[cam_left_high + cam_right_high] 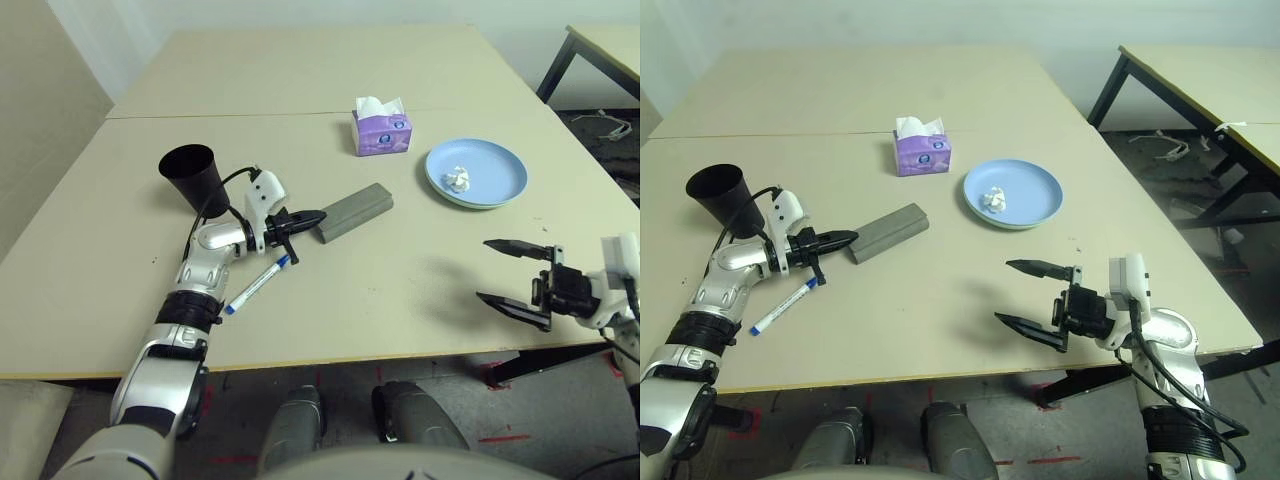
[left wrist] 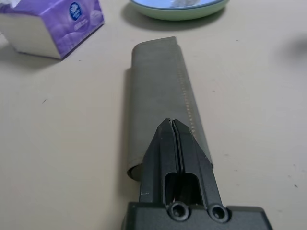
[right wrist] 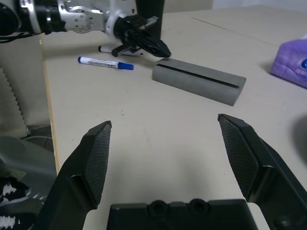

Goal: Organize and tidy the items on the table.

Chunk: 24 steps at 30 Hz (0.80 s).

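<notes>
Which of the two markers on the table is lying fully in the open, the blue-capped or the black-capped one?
The blue-capped marker lies in the open beside the left gripper; the black-capped marker is partly hidden behind that gripper.

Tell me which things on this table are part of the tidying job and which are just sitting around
To tidy: grey glasses case, blue-capped marker, black-capped marker, black cup, blue plate, paper wad.
Lying about: purple tissue box, second table.

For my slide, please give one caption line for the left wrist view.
Shut left gripper points along the grey glasses case, toward the purple tissue box and the plate.
</notes>
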Available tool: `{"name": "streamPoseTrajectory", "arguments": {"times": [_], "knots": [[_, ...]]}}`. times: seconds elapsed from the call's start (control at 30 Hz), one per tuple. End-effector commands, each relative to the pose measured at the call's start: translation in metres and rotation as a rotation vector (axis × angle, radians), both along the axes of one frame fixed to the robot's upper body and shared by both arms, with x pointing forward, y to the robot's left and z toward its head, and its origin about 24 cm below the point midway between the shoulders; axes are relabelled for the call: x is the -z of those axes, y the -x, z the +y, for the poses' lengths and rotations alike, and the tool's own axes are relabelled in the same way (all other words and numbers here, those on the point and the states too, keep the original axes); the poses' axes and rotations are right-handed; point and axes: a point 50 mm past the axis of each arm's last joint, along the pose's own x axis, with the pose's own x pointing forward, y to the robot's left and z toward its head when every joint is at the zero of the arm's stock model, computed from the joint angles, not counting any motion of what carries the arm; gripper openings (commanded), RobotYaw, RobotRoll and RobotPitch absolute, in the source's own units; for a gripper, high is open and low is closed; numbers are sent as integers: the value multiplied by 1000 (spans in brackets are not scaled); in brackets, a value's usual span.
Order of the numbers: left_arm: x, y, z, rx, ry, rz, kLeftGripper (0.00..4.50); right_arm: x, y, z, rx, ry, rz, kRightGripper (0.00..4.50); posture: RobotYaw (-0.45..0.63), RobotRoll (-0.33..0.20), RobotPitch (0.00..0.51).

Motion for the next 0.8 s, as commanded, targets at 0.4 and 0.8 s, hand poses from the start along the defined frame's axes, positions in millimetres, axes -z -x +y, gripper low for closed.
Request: {"name": "streamPoseTrajectory", "arguments": {"times": [0.4, 0.8], "knots": [[5, 7, -2, 31, -34, 23, 42, 0, -3, -4, 112, -21, 48, 4500, -161, 0, 98], [9, 13, -1, 93, -104, 29, 42, 1, -3, -5, 131, -9, 56, 4500, -163, 0, 94]]}}
